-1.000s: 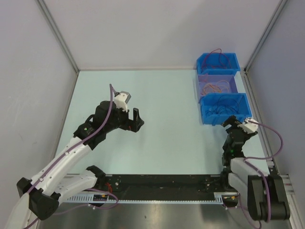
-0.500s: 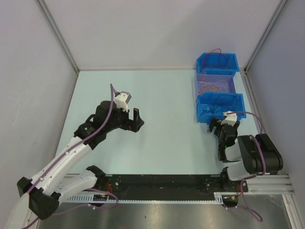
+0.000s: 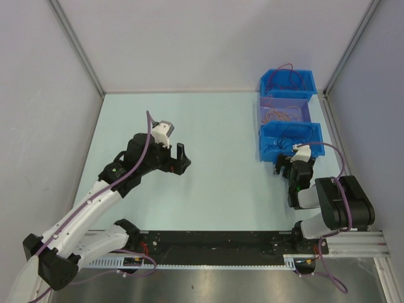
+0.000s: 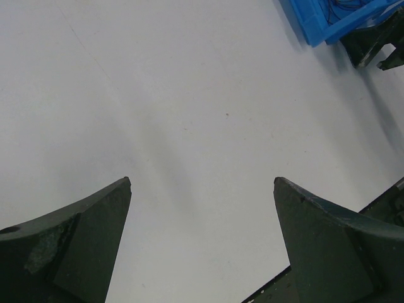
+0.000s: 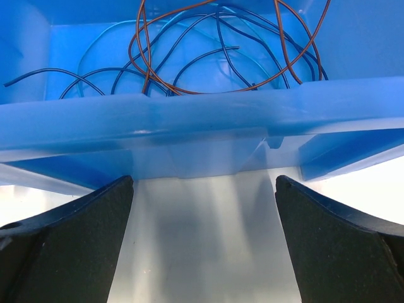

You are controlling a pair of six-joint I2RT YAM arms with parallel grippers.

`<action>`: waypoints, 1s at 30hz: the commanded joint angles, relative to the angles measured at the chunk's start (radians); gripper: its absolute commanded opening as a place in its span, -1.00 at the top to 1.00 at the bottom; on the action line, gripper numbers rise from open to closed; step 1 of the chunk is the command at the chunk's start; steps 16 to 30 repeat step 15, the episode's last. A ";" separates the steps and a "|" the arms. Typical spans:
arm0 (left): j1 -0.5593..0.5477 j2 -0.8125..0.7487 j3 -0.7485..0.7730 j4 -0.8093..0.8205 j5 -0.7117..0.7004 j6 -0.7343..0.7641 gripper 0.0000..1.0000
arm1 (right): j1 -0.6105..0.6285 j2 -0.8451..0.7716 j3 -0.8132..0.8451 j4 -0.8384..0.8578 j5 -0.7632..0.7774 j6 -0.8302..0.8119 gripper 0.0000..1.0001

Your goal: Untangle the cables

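The cables lie in bins at the back right. Dark blue, light blue and a brown-red cable (image 5: 189, 57) curl in the near blue bin (image 3: 315, 146), whose front wall (image 5: 202, 136) fills the right wrist view. An orange cable (image 3: 284, 115) lies in the purple middle bin (image 3: 265, 113). A dark red cable (image 3: 287, 74) loops in the far blue bin (image 3: 310, 81). My right gripper (image 3: 285, 165) (image 5: 202, 189) is open and empty, just short of the near bin's front wall. My left gripper (image 3: 179, 158) (image 4: 202, 189) is open and empty above the bare table.
White walls with metal corner posts close in the light table (image 3: 214, 189). A black rail (image 3: 214, 243) runs along the near edge between the arm bases. The near bin's corner (image 4: 334, 25) shows at the top right of the left wrist view.
My right arm has folded back and swung its gripper left, from the near bin's right corner to its front wall. The near bin has shifted slightly left. The left arm has not moved.
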 commanded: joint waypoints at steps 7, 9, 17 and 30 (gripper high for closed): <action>0.006 0.000 0.004 0.008 -0.019 0.015 -0.99 | -0.016 -0.004 0.085 0.145 0.035 0.016 -1.00; 0.006 -0.001 0.004 0.010 -0.020 0.016 -1.00 | -0.018 -0.003 0.086 0.144 0.027 0.019 -1.00; 0.006 0.002 0.005 0.011 -0.017 0.016 -0.99 | -0.024 -0.006 0.089 0.133 0.015 0.020 -1.00; 0.006 0.002 0.005 0.011 -0.017 0.016 -0.99 | -0.024 -0.006 0.089 0.133 0.015 0.020 -1.00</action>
